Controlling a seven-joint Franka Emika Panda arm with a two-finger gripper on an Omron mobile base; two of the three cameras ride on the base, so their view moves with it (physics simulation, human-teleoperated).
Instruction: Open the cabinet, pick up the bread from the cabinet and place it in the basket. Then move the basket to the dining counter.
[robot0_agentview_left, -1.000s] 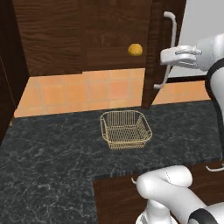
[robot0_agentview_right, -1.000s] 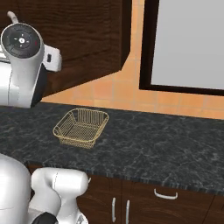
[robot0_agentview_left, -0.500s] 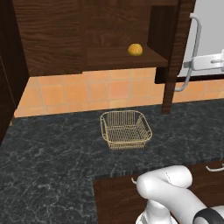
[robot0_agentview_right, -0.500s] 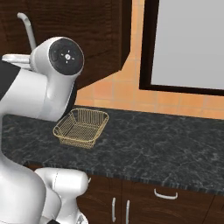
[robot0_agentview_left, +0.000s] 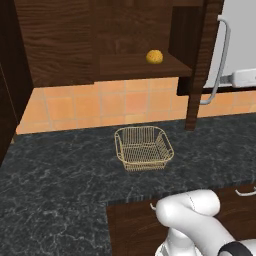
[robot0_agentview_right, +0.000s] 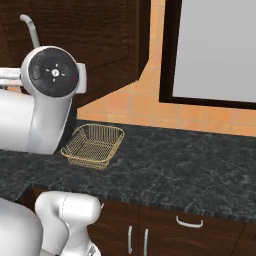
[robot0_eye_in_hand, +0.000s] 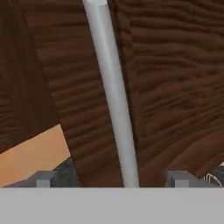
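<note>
The bread (robot0_agentview_left: 154, 56) lies on the shelf of the cabinet (robot0_agentview_left: 60, 40), now uncovered, near the front edge of the shelf. It is a small round lump with no clear long axis, so it can be taken from any side. From the bread, the basket (robot0_agentview_left: 144, 148) is at about 6 o'clock in the left base view, down on the black marble counter (robot0_agentview_left: 60, 185) and well apart from the shelf. The cabinet door (robot0_agentview_left: 202, 60) stands swung out, edge-on to the camera, at about 3 o'clock from the bread, and its long silver handle (robot0_agentview_left: 221, 60) runs upright just beyond it.

The gripper (robot0_eye_in_hand: 113, 179) is at this handle. In the hand view the bar goes up between the two dark fingertips (robot0_eye_in_hand: 43, 178), from 6 o'clock toward 12 o'clock, leaning a little. The fingertips are spread, one on each side of the bar, with a clear gap to it, so they do not pinch it. In the left base view a white part of the hand (robot0_agentview_left: 244, 77) shows at the right edge, beside the lower part of the handle.

In my judgement the door is open enough. The coming move turns on this: the bread is at about 9 o'clock from the hand, slightly higher, so the hand must leave the handle and go round the door edge.
</note>
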